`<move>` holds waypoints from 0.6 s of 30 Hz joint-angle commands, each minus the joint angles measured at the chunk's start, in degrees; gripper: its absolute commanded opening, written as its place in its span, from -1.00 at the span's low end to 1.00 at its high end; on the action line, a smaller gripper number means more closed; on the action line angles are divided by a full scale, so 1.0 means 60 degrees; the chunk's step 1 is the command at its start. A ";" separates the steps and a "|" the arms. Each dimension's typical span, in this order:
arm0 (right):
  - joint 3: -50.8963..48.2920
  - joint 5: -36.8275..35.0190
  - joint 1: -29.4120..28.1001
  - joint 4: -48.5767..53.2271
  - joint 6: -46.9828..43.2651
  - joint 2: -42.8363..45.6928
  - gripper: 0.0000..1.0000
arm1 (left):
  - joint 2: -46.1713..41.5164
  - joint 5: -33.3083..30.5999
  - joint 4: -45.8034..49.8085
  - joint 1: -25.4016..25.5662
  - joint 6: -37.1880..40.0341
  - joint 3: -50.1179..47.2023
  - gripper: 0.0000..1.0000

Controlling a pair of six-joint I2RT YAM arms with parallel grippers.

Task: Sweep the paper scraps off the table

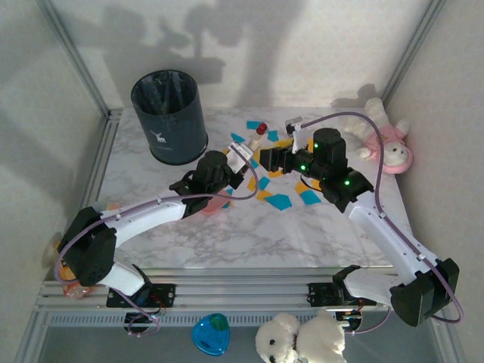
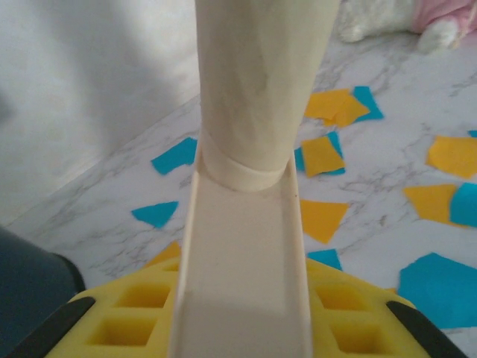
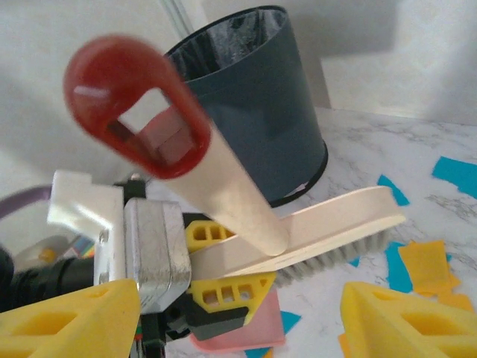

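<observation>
With the left arm (image 1: 151, 212) stretched forward-right, the left jaws clamped the brush (image 1: 257, 138) by its back. The right arm (image 1: 378, 219) bent inward, right jaws parted and empty near the handle. Scraps (image 1: 278, 201) lay mid-bench (image 1: 249, 234) beneath both.

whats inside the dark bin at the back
A crinkly dark liner lines the bin, shiny at the rim in the right wrist view. Nothing else shows; its bottom is too dark from above and hidden behind its own wall from the side.

No wording can be read. A white deer emblem (image 1: 159, 138) is printed on the dark blue bin (image 1: 170, 117) at the far left; the mark beneath it is too small to be read.
</observation>
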State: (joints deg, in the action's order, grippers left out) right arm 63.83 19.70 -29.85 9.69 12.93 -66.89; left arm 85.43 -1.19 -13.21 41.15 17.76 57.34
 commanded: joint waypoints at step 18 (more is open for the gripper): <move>0.1799 0.5914 0.1367 0.2682 -0.7366 -0.1277 0.41 | 0.0752 0.7794 0.6438 -0.2551 0.4317 0.2989 -0.70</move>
State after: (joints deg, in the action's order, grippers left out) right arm 70.96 48.29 -21.74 20.84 -21.15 -73.73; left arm 88.27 37.87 14.52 26.04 34.52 71.16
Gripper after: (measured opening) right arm 0.708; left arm 0.251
